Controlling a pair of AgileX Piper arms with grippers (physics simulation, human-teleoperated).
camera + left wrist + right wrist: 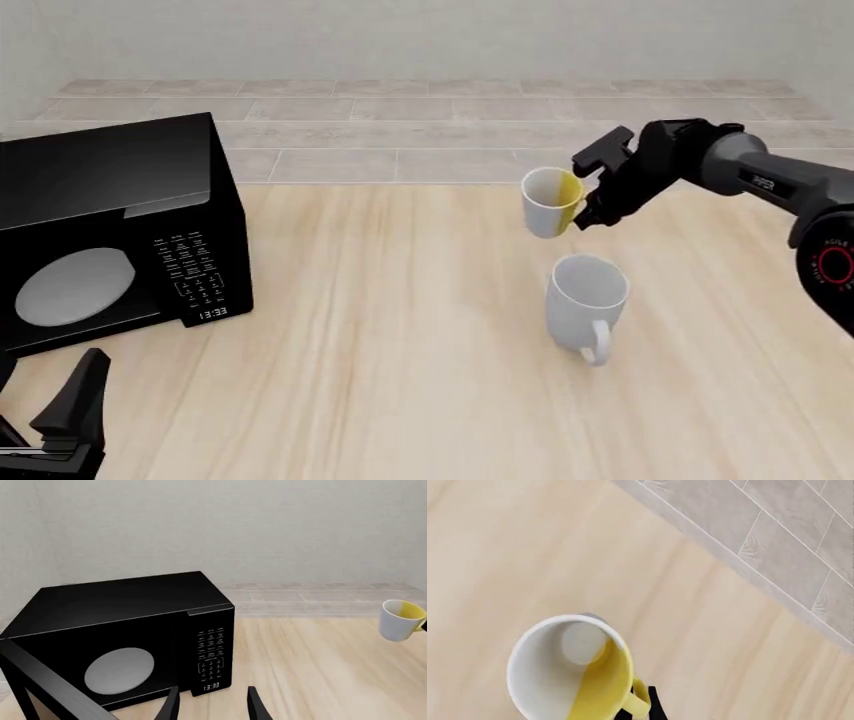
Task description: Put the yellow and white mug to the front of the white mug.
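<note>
The yellow and white mug [549, 201] hangs tilted in the air, its yellow handle pinched in my right gripper [587, 207]. It is behind the all-white mug [587, 291], which stands on the table with its handle toward the front. In the right wrist view the held mug [564, 672] shows its yellow inside, and its handle [639, 700] sits by a black finger [652, 706]. In the left wrist view the mug [400, 620] floats above the table. My left gripper [213, 707] is open and empty, low at the front left [70, 415].
A black microwave [114, 235] stands at the table's left, close in front of my left gripper [127, 635]. The wooden table's back edge meets a grey tiled floor [400, 110].
</note>
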